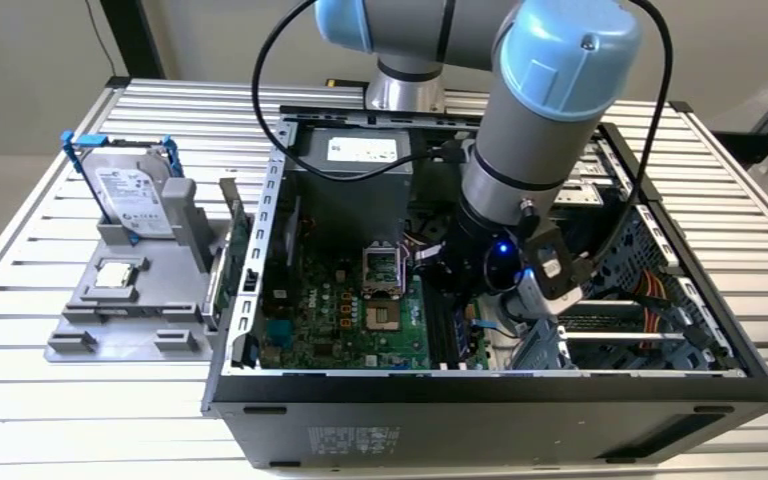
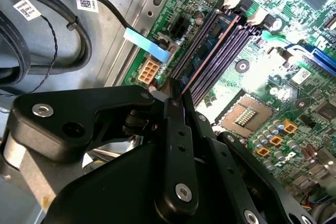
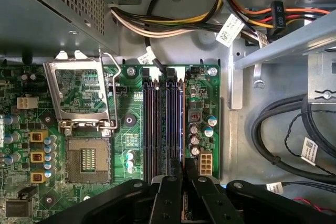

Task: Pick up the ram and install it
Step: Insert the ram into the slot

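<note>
My gripper point(image 1: 471, 305) reaches down into the open computer case point(image 1: 244, 300), over the motherboard point(image 1: 344, 320). In both wrist views its black fingers point(image 3: 170, 187) stand close together at one end of the black memory slots point(image 3: 149, 124). The ram point(image 2: 206, 60) shows edge-on as a thin strip. It runs from between the fingertips along the outermost slot, on the side nearest the white connector point(image 3: 205, 162). The gripper point(image 2: 176, 95) point(image 3: 184, 170) is shut on the ram's end. Most of the ram's face is hidden.
Beside the slots is an open processor socket point(image 3: 88, 163) with its metal frame point(image 3: 81, 95) raised. Cable bundles point(image 3: 283, 140) and a drive cage wall point(image 3: 286, 40) crowd the other side. Outside the case, at the exterior view's left, a grey fixture point(image 1: 124, 320) holds a hard drive point(image 1: 131, 200) and a processor chip point(image 1: 117, 273).
</note>
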Available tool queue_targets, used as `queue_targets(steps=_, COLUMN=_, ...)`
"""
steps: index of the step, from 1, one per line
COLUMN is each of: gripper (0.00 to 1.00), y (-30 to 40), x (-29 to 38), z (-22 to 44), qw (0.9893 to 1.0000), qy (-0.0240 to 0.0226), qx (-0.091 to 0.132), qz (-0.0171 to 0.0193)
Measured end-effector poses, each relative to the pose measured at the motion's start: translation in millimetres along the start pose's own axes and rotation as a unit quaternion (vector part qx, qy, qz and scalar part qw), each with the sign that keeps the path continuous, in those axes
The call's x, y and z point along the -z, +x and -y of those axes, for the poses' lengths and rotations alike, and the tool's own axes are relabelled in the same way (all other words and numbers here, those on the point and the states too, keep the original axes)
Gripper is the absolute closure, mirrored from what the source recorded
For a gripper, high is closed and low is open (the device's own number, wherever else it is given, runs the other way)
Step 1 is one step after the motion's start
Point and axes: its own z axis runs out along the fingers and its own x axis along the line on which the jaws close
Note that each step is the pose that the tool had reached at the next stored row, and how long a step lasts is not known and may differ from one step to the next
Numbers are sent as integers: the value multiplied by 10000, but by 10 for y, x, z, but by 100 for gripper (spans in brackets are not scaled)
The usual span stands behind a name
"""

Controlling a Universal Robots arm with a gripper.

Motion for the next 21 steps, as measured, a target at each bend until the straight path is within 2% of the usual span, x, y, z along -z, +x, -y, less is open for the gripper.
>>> queue_targets(steps=6, gripper=100, y=0, x=-22, z=1, qw=10000, qy=0, qx=0, qz=0)
queue_targets(steps=21, gripper=100, y=0, x=-26, z=-10, qw=10000, qy=0, qx=0, qz=0)
